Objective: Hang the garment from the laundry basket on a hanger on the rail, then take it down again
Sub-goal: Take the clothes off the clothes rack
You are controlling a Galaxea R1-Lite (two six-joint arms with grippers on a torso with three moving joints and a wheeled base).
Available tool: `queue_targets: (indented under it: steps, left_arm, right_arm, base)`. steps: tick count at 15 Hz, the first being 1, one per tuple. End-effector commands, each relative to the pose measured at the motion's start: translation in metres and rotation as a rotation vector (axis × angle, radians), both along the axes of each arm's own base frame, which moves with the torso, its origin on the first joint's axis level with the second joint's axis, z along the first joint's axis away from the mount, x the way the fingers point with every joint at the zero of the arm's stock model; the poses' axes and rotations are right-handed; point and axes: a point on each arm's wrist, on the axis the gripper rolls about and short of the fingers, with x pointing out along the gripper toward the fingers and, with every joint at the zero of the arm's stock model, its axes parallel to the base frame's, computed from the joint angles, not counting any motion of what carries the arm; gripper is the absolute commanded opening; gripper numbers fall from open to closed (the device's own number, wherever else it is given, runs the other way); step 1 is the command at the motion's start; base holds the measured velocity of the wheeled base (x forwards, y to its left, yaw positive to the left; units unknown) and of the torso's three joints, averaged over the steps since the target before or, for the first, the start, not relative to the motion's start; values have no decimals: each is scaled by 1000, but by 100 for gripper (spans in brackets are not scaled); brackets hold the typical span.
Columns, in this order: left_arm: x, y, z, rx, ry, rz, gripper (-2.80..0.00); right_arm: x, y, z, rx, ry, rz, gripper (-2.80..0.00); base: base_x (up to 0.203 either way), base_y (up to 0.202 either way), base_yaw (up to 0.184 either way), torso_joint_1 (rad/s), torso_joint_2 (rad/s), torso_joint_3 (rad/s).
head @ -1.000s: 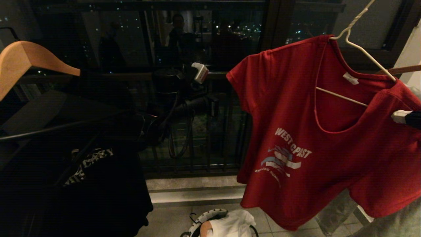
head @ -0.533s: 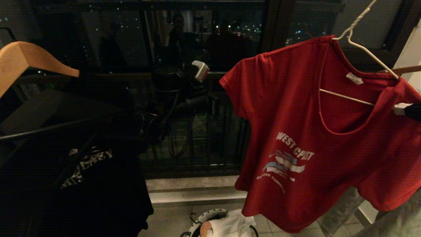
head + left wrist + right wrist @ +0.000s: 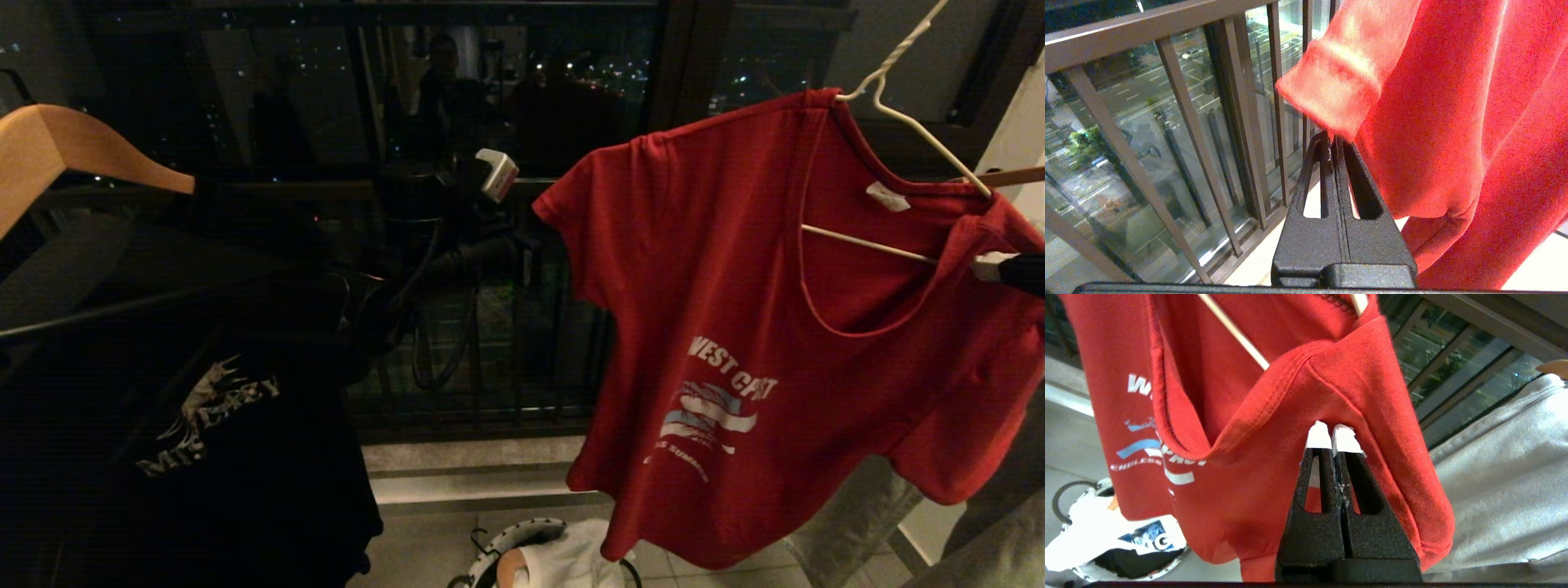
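The red T-shirt (image 3: 759, 327) fills the right half of the head view, hanging tilted on the white wire hanger (image 3: 906, 122), whose hook runs out of the top of the picture. Only this view shows the whole hang; it also shows a black T-shirt (image 3: 204, 425) on a tan wooden hanger (image 3: 73, 147) at the left and the laundry basket (image 3: 522, 555) on the floor tiles below, with a white cloth (image 3: 571, 559) in it.

The left wrist view shows the balcony railing (image 3: 1180, 134) with a lit street beyond it, and one sleeve hem of the red T-shirt at the fingertips. The right wrist view shows grey fabric (image 3: 1502, 477) beside the shirt and the hanger's bar inside the neckline.

The chest reads "WEST COAST" in white over a small graphic; below it a line partly reads "ENDLESS". The black shirt carries pale lettering that I cannot read for certain.

The left gripper (image 3: 1331, 141) is raised beside the sleeve, its fingers pressed together on the edge of its hem. The right gripper (image 3: 1333, 435) comes in from the right edge at shoulder height; its white-tipped fingers are clenched and press against the shirt's shoulder; no cloth shows between them.
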Motion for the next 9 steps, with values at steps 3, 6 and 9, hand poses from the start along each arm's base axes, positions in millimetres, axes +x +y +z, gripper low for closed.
queue_targets:
  steps: [3, 6, 9]
  left_arm:
    - [-14, 9, 0, 30, -1, 0, -280]
    - [-28, 25, -9, 66, 38, 10, 0]
    - [-23, 38, -4, 26, -23, 1, 0]
  right_arm:
    - [2, -2, 0, 1, 4, -3, -280]
    - [3, -3, 0, 2, 4, -8, -280]
    - [3, -3, 0, 2, 4, -10, -280]
  base:
    - [0, 0, 0, 0, 0, 0]
    - [0, 0, 0, 0, 0, 0]
    - [0, 0, 0, 0, 0, 0]
